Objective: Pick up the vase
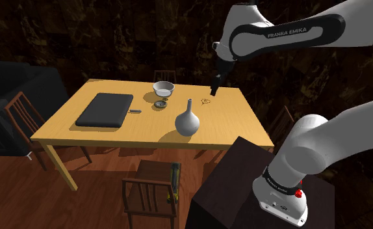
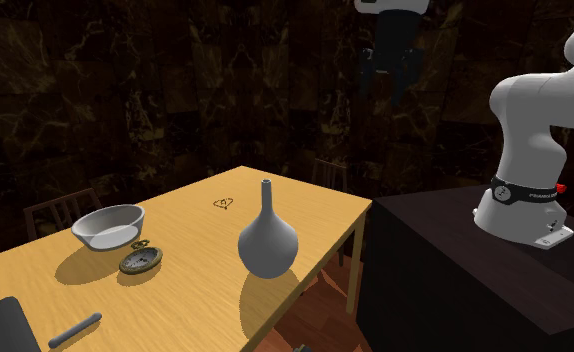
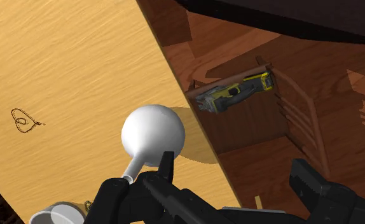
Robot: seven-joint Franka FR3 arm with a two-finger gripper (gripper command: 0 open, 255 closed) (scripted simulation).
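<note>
A pale grey vase with a round belly and a thin neck stands upright on the wooden table, near the edge facing the stand. From the second exterior view the vase rises by the table's front edge. My black gripper hangs well above the table, farther back than the vase, and touches nothing. In the wrist view the vase sits beside one fingertip, outside the gap. The gripper is open and empty, as is also seen high up in the second exterior view.
On the table lie a dark flat slab, a white bowl, a pocket watch, a small grey stick and a wire loop. A chair carrying a yellow tool stands by the near edge.
</note>
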